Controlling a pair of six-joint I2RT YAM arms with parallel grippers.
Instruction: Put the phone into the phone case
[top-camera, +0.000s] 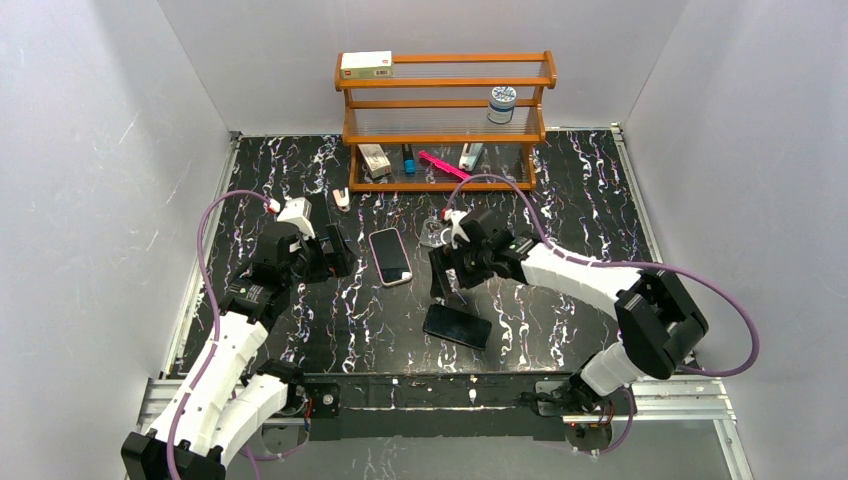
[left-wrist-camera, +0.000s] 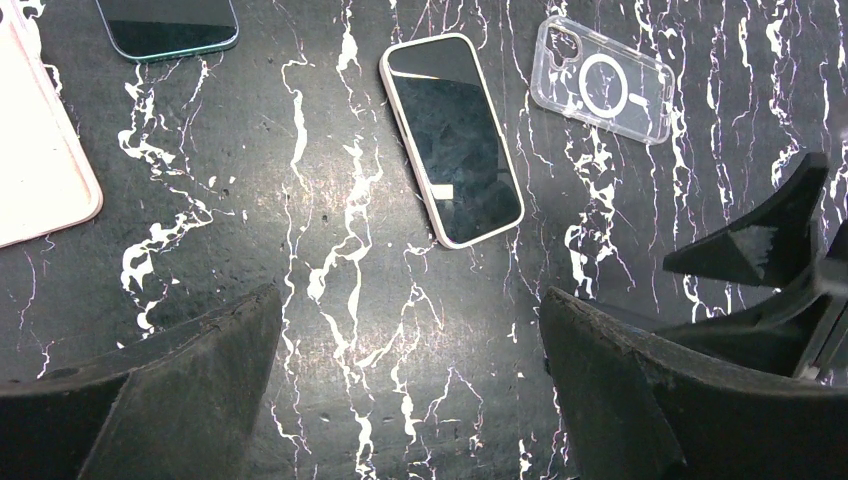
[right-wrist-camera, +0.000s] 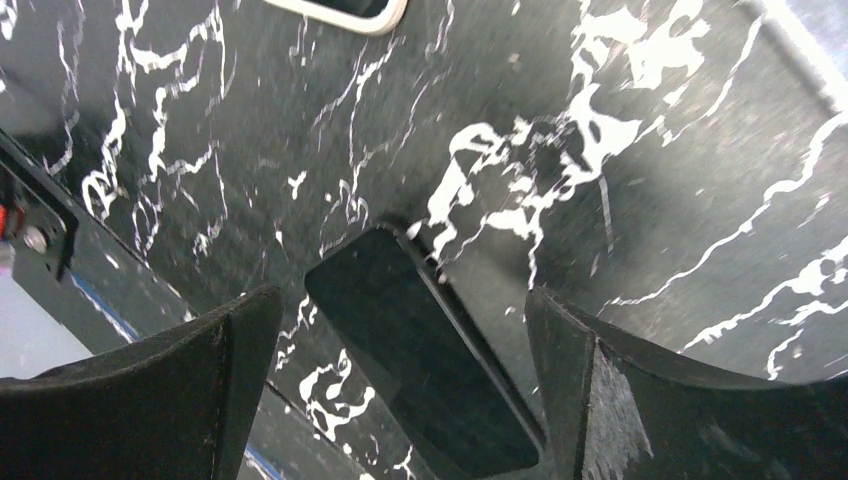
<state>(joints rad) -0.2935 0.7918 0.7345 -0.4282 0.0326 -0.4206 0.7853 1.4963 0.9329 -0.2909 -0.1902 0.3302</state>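
A black phone (top-camera: 457, 326) lies flat near the table's front edge. In the right wrist view this phone (right-wrist-camera: 430, 370) lies on the table under the gap of my right gripper (right-wrist-camera: 400, 300), which is open and holds nothing. In the top view the right gripper (top-camera: 442, 283) hangs just behind the phone. The clear phone case (top-camera: 435, 236) lies empty behind that gripper; it also shows in the left wrist view (left-wrist-camera: 602, 80). A second phone with a pale rim (top-camera: 389, 256) (left-wrist-camera: 452, 140) lies face up mid-table. My left gripper (top-camera: 338, 255) (left-wrist-camera: 410, 293) is open and empty to its left.
A wooden shelf (top-camera: 445, 120) with small items stands at the back. A teal-edged phone (left-wrist-camera: 168, 25) and a pale pink flat thing (left-wrist-camera: 35, 150) lie near the left gripper. A small white object (top-camera: 342, 198) sits before the shelf. The table's front rail (right-wrist-camera: 40, 240) is close to the black phone.
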